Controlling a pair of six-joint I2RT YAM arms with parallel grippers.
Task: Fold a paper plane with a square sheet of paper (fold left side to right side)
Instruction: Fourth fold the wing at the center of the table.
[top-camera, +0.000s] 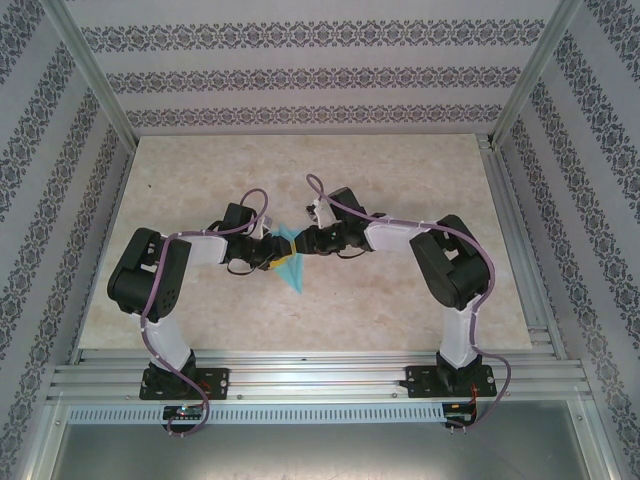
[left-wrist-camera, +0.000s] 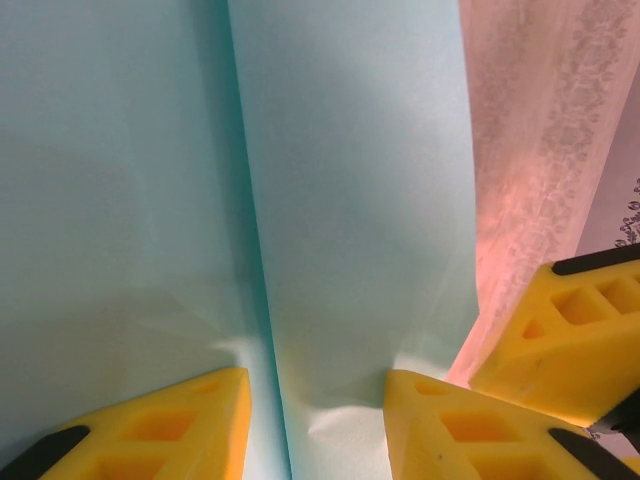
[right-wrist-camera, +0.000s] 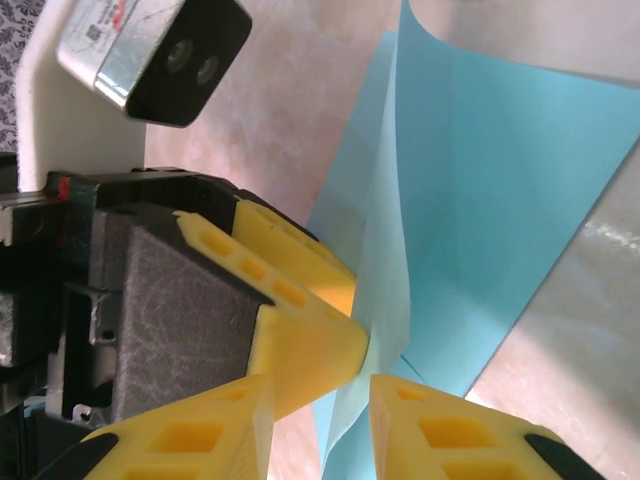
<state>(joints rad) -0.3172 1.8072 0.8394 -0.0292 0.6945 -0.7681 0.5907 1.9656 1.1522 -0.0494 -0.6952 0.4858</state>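
Observation:
The turquoise square sheet of paper (top-camera: 293, 268) is creased into a narrow pointed paper plane shape at mid-table, between both grippers. In the left wrist view the paper (left-wrist-camera: 350, 180) spreads wide, with a long crease running down it. My left gripper (left-wrist-camera: 318, 380) is open, and both yellow fingertips (left-wrist-camera: 215, 400) dent the sheet. In the right wrist view an upright flap of the paper (right-wrist-camera: 390, 300) stands between the parted fingers of my right gripper (right-wrist-camera: 322, 385), which is open. The left gripper's fingers (right-wrist-camera: 310, 340) push on that flap from the left. Seen from above, the left gripper (top-camera: 272, 250) and the right gripper (top-camera: 303, 242) face each other.
The marbled beige table (top-camera: 400, 300) is ringed by patterned walls and aluminium rails (top-camera: 320, 375) at the near edge. The left arm's wrist camera (right-wrist-camera: 150, 50) hangs close above the left gripper. Bare tabletop lies on all sides of the paper.

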